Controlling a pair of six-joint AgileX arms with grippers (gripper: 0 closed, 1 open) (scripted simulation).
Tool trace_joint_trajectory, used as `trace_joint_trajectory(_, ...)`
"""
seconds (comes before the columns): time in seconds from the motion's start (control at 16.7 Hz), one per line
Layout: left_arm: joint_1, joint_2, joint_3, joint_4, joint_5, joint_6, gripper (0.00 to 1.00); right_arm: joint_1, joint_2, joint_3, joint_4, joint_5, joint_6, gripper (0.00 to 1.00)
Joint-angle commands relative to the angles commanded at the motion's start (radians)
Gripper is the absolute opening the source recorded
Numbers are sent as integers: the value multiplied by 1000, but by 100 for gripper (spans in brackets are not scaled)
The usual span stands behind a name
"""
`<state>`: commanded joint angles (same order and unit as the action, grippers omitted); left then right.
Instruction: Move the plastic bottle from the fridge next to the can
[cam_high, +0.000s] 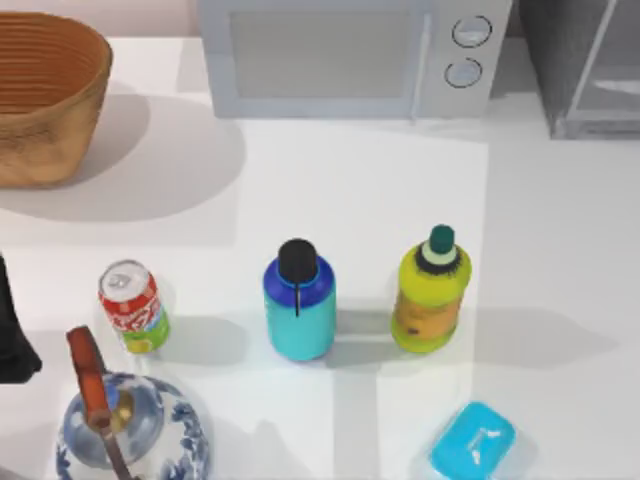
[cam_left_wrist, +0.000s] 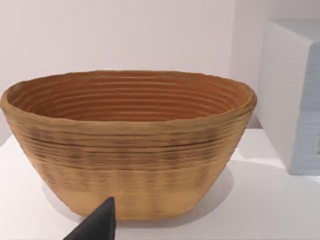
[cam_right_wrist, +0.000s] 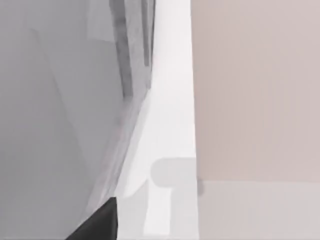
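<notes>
From above, the can (cam_high: 133, 306) stands at lower left, the plastic bottle (cam_high: 299, 305) upright on the table at centre between it and a yellow-green bottle (cam_high: 431, 292), the fridge (cam_high: 585, 65) upper right; the left wrist view adds the basket (cam_left_wrist: 127, 142) side-on; both grippers' jaw states cannot be told.

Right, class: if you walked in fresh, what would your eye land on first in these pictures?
Three bright containers stand in a row mid-table: the red can at left, the blue plastic bottle in the middle, a yellow-green bottle at right. A big woven basket sits at the far left corner, and a blue-and-white teapot at the near left.
</notes>
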<state>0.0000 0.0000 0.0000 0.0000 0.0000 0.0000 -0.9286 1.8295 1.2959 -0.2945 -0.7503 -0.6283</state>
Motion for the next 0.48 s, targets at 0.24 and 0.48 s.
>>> trace_joint_trajectory(0.24,0,0,0,0,0,0,100,-9,-6,-7,4,0,-1,100)
trace_joint_trajectory(0.48,0,0,0,0,0,0,100,97,-26,-40,49,89,80,100)
